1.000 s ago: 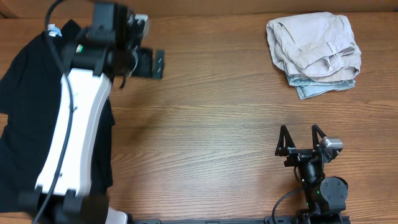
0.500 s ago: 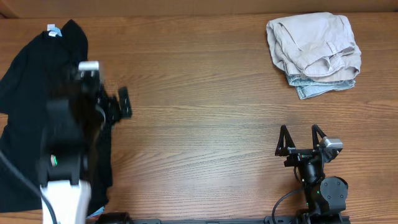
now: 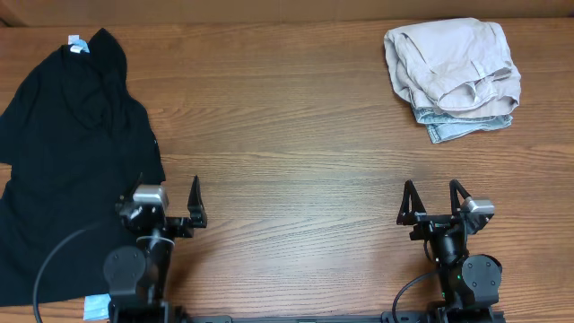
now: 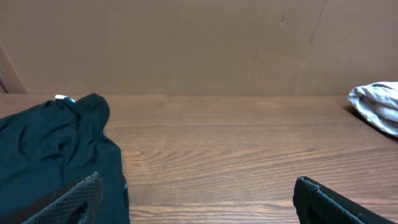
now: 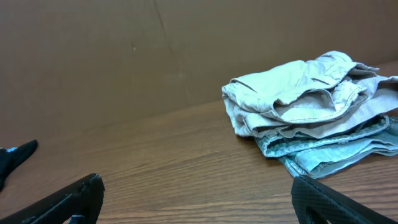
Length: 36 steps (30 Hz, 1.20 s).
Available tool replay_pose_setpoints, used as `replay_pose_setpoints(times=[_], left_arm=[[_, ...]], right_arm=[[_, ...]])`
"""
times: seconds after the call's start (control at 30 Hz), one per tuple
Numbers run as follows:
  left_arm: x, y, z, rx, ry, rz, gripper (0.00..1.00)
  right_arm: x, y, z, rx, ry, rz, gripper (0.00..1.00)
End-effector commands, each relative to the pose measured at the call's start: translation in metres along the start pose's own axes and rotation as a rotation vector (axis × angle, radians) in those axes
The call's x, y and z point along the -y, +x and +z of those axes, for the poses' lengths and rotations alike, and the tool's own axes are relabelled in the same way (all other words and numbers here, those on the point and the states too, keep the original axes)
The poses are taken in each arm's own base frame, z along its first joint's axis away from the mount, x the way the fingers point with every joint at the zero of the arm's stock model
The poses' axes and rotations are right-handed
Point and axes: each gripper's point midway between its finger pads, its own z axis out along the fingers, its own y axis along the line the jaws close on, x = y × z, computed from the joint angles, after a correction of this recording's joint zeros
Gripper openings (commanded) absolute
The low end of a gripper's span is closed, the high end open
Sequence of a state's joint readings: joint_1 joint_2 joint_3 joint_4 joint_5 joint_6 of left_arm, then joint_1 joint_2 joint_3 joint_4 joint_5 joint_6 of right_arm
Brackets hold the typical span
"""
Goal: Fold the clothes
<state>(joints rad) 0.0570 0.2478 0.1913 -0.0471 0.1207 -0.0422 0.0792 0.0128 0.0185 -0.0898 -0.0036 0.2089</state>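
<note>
Reaching for the black top [image 3: 72, 152], seemingly flat though its hem leaves view, the left gripper [image 3: 172, 199] and right gripper [image 3: 432, 192], both wide and empty, should pinch opposite corners.

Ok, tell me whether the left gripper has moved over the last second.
Yes. The left gripper has pulled back from the far side of the table to its near edge, beside the black top.

Just a brown wood-grain table [image 3: 296, 117], plain brown cardboard-looking wall [image 4: 186, 43] right behind it, soft even light.
</note>
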Motion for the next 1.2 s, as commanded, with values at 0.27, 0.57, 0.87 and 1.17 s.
replay_pose_setpoints(times=[0.27, 0.57, 0.87, 1.17], left_arm=[[0.007, 0.020, -0.005, 0.119, 0.037, 0.017, 1.00], [0.003, 0.042, -0.006, 0.035, 0.016, 0.006, 1.00], [0.003, 0.042, -0.006, 0.035, 0.015, 0.007, 1.00], [0.003, 0.042, -0.006, 0.035, 0.015, 0.007, 1.00]], right_arm=[[-0.002, 0.002, 0.000, 0.003, -0.012, -0.004, 1.00], [-0.002, 0.002, 0.000, 0.003, -0.012, -0.004, 1.00], [-0.002, 0.002, 0.000, 0.003, -0.012, -0.004, 1.00], [-0.002, 0.002, 0.000, 0.003, -0.012, -0.004, 1.00]])
